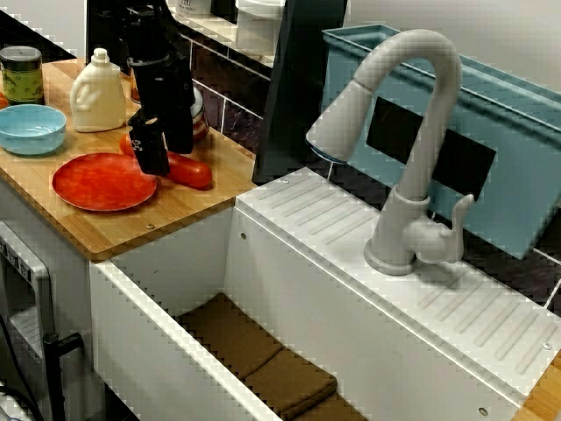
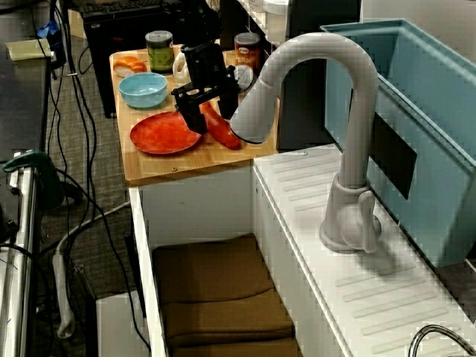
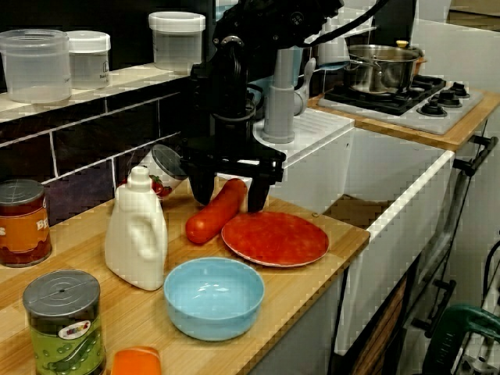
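Bottle (image 3: 137, 234) at left, then the red sausage (image 3: 205, 223) lying on the wooden counter (image 3: 312, 275) just beside the red plate (image 3: 275, 238), my pincer (image 3: 229, 195) spread apart astride it: I judge it light, smooth, prone to roll, best pinched mid-length.

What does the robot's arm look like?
It is black all over. The arm is a chunky column of rounded joints, and a thin black cable curves away near its top. The tool is a wide flat bar with two short, blocky fingers. A small white marking shows on one finger.
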Available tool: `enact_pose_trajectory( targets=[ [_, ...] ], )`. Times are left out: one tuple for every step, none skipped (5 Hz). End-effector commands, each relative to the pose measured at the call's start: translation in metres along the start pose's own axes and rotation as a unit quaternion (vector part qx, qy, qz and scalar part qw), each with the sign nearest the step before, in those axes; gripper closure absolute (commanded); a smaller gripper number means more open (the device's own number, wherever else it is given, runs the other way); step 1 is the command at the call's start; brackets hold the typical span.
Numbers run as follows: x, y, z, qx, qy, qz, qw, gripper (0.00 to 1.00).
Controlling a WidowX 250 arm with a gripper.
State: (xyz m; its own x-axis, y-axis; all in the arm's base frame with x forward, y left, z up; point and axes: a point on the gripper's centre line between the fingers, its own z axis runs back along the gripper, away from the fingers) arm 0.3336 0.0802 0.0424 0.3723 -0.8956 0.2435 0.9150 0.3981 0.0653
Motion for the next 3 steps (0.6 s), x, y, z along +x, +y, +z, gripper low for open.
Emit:
enact_pose_trajectory(
  targets=[
    [0.0014, 0.0114, 0.0161, 0.020, -0.008, 0.002, 0.9998, 1.00],
    [0.0008, 0.0113, 0.0160, 0.020, -0.008, 0.004, 0.9998, 1.00],
    [0.0000, 0.0118, 0.0156, 0.020, -0.008, 0.007, 0.9997, 1.00]
  ],
)
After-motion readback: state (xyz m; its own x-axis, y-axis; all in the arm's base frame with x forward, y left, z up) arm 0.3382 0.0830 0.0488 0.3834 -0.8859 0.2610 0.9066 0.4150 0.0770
